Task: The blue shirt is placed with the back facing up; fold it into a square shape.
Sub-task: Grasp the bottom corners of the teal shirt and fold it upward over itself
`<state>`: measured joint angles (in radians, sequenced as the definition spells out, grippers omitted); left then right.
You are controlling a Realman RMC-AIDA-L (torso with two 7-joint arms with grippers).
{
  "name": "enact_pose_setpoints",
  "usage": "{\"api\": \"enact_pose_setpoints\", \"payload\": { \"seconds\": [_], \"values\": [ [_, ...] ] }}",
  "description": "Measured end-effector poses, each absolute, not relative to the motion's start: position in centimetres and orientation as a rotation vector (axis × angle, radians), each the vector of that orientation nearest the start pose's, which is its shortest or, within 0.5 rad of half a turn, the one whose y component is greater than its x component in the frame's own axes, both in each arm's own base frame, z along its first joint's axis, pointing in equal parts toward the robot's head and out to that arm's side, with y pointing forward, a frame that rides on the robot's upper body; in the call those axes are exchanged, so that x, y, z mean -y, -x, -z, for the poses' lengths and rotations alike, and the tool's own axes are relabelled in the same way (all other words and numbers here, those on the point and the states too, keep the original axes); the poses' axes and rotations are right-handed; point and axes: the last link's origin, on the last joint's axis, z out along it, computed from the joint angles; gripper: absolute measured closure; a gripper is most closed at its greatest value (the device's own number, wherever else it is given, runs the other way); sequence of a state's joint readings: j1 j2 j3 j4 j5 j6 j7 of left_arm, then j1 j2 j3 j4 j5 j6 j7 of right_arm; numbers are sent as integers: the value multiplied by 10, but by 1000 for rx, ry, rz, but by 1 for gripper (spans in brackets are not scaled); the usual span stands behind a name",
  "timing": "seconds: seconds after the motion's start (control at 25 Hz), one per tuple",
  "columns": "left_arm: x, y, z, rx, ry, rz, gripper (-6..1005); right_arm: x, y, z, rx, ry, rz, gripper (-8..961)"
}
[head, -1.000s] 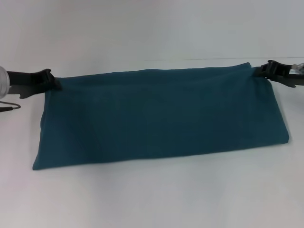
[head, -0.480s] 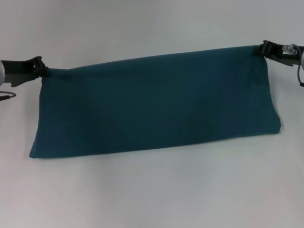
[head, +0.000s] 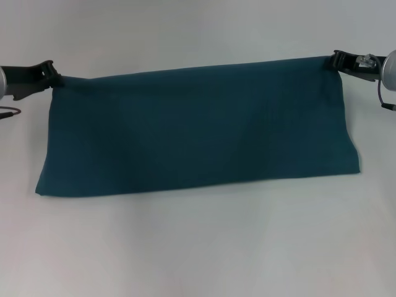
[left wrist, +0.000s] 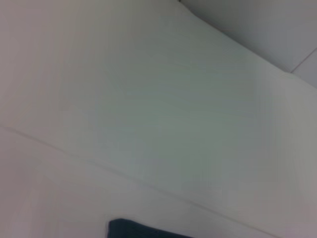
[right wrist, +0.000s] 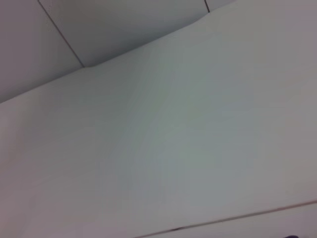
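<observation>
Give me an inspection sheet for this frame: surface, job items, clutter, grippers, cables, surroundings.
Surface: white table, plain, bare where it shows.
Job's things: the blue shirt, folded into a long band, plain side showing, held up by its two top corners and stretched between the arms; whether the lower edge touches the table cannot be told.
Clutter: nothing seen.
Grippers: left gripper at the shirt's left top corner, jaws shut on the cloth; right gripper at the right top corner, likewise shut on it.
Cables: thin dark cable below the left arm; another by the right wrist.
Surroundings: wrist views show pale surfaces with seams, and the left one a dark edge of the shirt.
</observation>
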<state>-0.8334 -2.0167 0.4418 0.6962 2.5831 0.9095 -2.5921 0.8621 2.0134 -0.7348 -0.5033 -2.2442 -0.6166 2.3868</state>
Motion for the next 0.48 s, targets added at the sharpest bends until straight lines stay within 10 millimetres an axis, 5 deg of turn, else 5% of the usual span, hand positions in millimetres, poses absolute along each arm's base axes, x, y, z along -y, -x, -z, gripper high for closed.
{"api": "enact_pose_setpoints", "payload": {
  "seconds": [0.48],
  "values": [
    [-467,277,-79,1593,1651,484,943,-487,-248,-39,-1398,1775,-513,761]
  ]
}}
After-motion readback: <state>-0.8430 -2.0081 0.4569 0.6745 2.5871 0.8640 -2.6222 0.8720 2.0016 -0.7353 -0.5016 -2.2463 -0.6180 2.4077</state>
